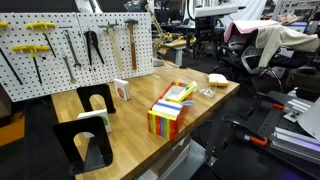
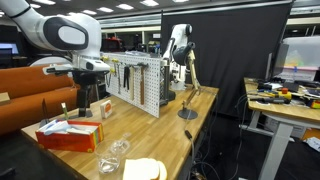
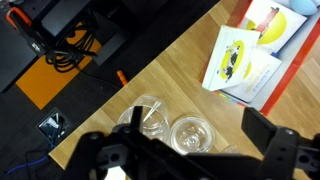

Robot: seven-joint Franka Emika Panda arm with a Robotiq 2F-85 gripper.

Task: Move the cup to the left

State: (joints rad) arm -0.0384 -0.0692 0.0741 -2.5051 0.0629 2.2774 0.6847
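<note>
In an exterior view we saw the cup (image 1: 205,91) faintly, right of centre on the table (image 1: 130,125), near the striped box (image 1: 170,110). In an exterior view the arm (image 2: 60,35) filled the upper left. In the wrist view the gripper (image 3: 180,142) was spread wide, holding nothing, with the cup between its jaws at bottom centre.

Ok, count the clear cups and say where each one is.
2, side by side in the wrist view: one cup nearer the table edge, the other cup beside it. None looks hidden.
</note>
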